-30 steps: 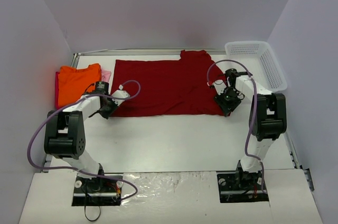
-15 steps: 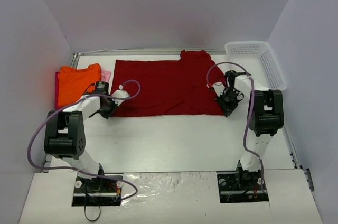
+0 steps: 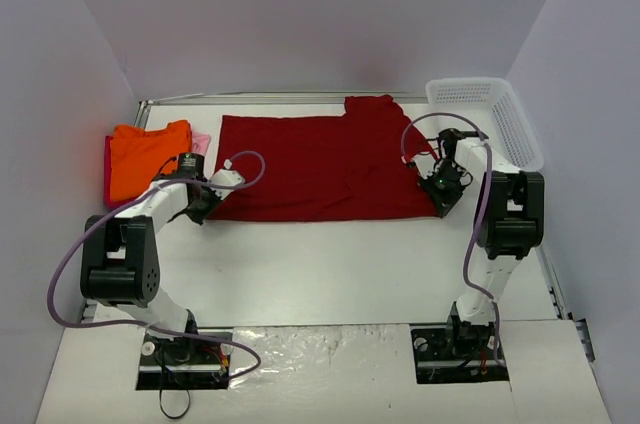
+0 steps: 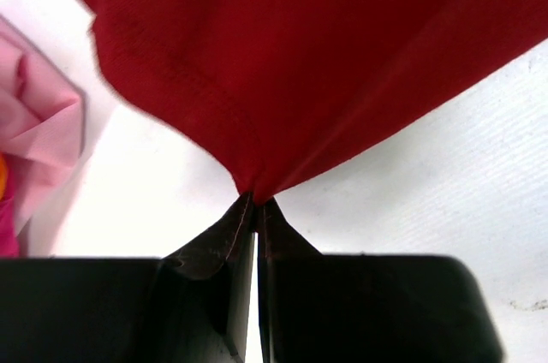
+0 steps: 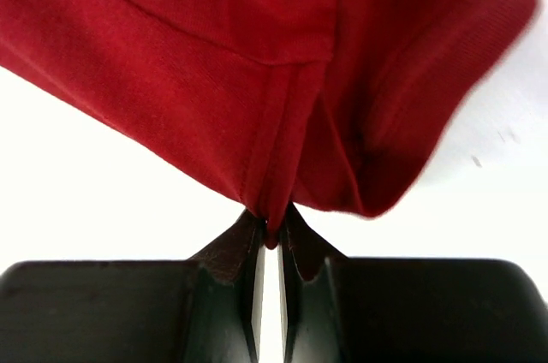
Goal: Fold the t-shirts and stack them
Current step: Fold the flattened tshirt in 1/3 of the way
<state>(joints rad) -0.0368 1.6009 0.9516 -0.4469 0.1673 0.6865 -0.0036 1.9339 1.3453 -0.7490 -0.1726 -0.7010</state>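
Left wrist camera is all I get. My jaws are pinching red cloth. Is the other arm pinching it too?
Observer: Yes, the right arm's jaws are shut on the same dark red t-shirt, at its near right corner.
Operator: What's the orange speck at my edge?
Observer: An orange t-shirt, folded at the far left of the table, beside the pink t-shirt.
Operator: Anything else out there?
Observer: A white mesh basket at the far right corner.
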